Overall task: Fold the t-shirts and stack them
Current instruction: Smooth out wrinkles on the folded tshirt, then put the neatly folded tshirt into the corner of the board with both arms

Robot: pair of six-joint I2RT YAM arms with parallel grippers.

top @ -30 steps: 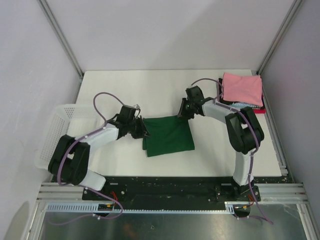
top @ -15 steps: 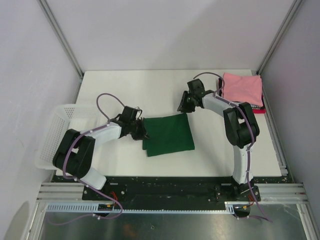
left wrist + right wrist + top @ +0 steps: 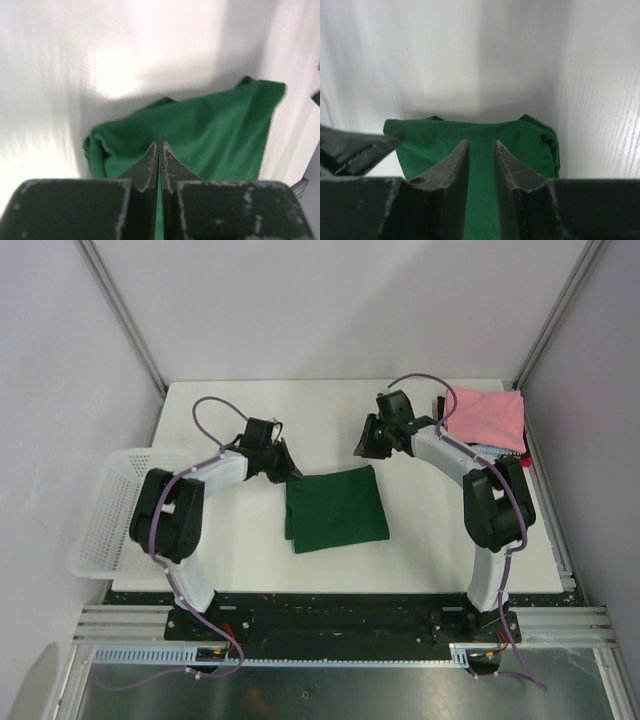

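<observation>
A dark green t-shirt [image 3: 335,508] lies folded into a rough square in the middle of the white table. It also shows in the left wrist view [image 3: 215,130] and the right wrist view [image 3: 427,142]. My left gripper [image 3: 286,469] is shut and empty, just off the shirt's far left corner; in its wrist view [image 3: 160,145] the jaws are together. My right gripper [image 3: 364,446] hangs just beyond the far right corner, its jaws slightly apart and empty [image 3: 481,142]. A folded pink t-shirt [image 3: 486,417] tops a stack at the far right, with a red edge [image 3: 519,461] under it.
A white plastic mesh basket [image 3: 108,510] hangs off the table's left edge. Metal frame posts [image 3: 120,315] rise at the table's back corners. The left gripper's dark tip [image 3: 355,149] shows at the left of the right wrist view.
Both grippers have pulled back from the green shirt toward the far side. The left gripper has left the shirt's left edge; the shirt lies flat and still.
</observation>
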